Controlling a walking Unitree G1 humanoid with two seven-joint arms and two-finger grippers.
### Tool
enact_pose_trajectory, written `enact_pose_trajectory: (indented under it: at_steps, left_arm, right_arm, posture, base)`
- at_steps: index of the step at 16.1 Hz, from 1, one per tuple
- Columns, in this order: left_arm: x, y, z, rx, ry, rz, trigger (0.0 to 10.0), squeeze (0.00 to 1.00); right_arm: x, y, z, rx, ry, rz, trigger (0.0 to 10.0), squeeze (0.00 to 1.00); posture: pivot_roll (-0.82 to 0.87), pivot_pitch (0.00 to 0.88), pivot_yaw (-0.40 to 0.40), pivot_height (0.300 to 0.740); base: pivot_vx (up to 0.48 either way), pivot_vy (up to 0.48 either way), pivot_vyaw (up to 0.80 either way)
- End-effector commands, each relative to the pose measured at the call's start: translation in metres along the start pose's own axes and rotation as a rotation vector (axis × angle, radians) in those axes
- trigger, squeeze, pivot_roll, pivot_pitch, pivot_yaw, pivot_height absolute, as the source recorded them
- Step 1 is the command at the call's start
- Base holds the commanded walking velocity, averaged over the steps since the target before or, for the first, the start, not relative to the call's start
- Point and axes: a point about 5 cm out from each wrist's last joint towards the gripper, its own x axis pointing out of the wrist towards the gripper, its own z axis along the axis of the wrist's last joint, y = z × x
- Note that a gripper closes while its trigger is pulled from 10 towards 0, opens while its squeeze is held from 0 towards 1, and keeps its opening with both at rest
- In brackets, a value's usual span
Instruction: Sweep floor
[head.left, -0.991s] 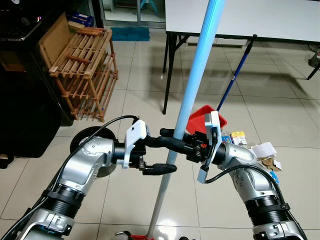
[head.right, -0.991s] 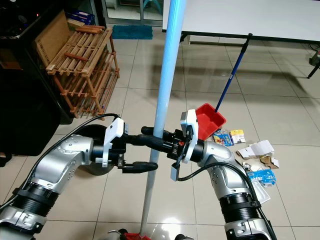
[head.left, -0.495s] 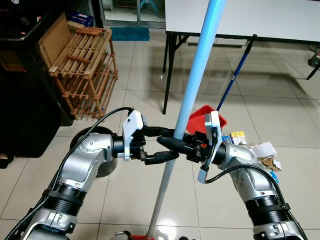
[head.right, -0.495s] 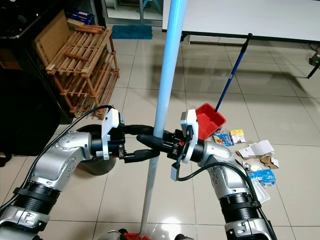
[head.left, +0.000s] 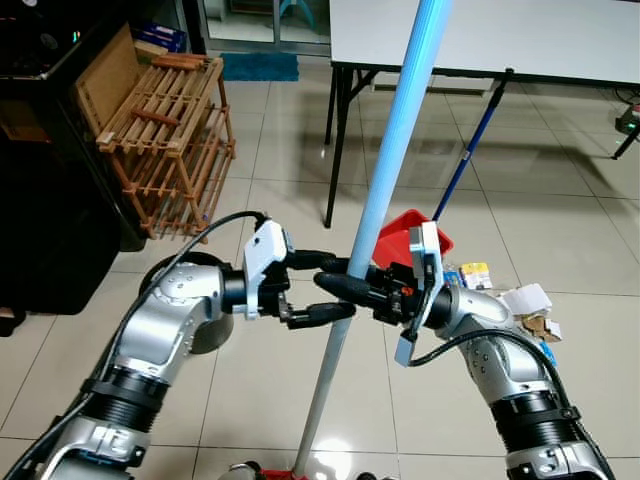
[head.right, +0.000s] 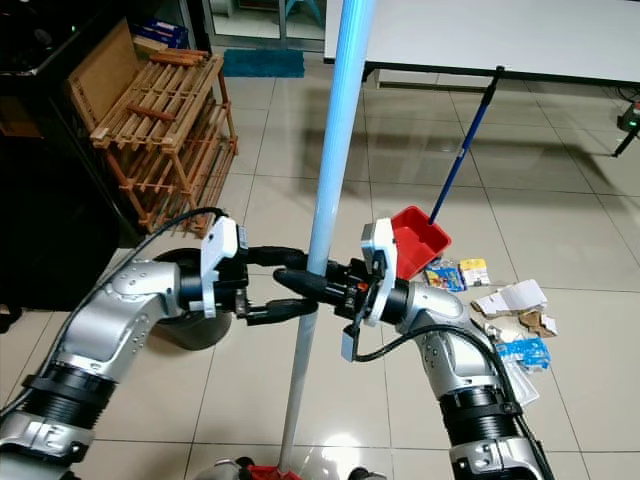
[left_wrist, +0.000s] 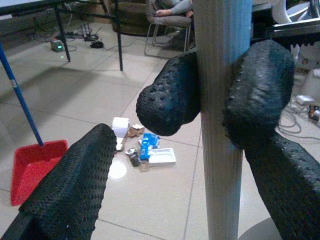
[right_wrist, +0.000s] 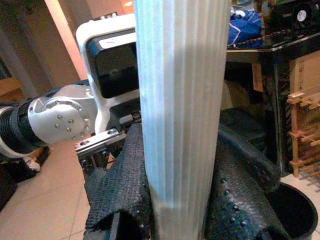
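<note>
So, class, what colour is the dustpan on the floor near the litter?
Red. The dustpan shows best in the right eye view, beside the litter.

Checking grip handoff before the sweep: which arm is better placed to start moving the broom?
Right, probably. The right gripper is shut on the broom handle, while the left gripper sits open around it, one finger clear of the pole.

Ribbed matt broom pole (right_wrist: 177, 110); glossy floor tiles (head.left: 560, 230); slatted wood rack (head.left: 165, 140); pebbled rubber jaws.
</note>
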Motion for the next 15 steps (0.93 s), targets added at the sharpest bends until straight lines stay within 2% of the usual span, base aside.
enact_pose_trajectory:
  at_steps: [1,3,4,7,9,13,15]
  left_arm:
    - [-0.014,0.014,0.010,0.074,0.032,0.081,10.0,0.00]
    - [-0.023,0.019,0.005,0.141,0.132,0.112,10.0,0.00]
    - [-0.023,0.018,0.005,0.106,0.104,0.111,10.0,0.00]
    - [-0.014,0.009,-0.005,0.062,0.100,0.076,10.0,0.00]
    - [0.000,0.004,-0.011,0.020,0.067,0.059,10.0,0.00]
    - [0.008,0.001,-0.015,-0.023,0.056,0.041,10.0,0.00]
    - [0.011,-0.002,-0.016,-0.053,0.046,-0.004,10.0,0.00]
  right_arm:
    - [-0.002,0.002,-0.001,0.025,-0.018,0.014,10.0,0.00]
    - [-0.002,0.003,-0.002,0.029,-0.018,0.012,10.0,0.00]
    - [-0.001,0.003,-0.003,0.030,-0.018,0.014,10.0,0.00]
    - [0.001,0.004,-0.003,0.031,-0.022,0.018,10.0,0.00]
    - [0.001,0.003,-0.001,0.030,-0.020,0.020,10.0,0.00]
    - [-0.001,0.003,0.000,0.025,-0.021,0.019,10.0,0.00]
    - [-0.001,0.004,0.000,0.024,-0.022,0.021,10.0,0.00]
  posture:
    - [0.06,0.185,-0.065,0.740]
    - [0.07,0.187,-0.064,0.740]
    - [0.07,0.187,-0.064,0.740]
    - [0.07,0.189,-0.066,0.740]
    - [0.07,0.188,-0.069,0.740]
    - [0.06,0.187,-0.068,0.740]
    - [0.06,0.185,-0.065,0.740]
  base:
    - [0.000,0.000,0.00]
    - [0.000,0.000,0.00]
    - [0.000,0.000,0.00]
    - [0.000,0.000,0.00]
    - [0.000,0.000,0.00]
    - [0.000,0.000,0.00]
    - [0.000,0.000,0.00]
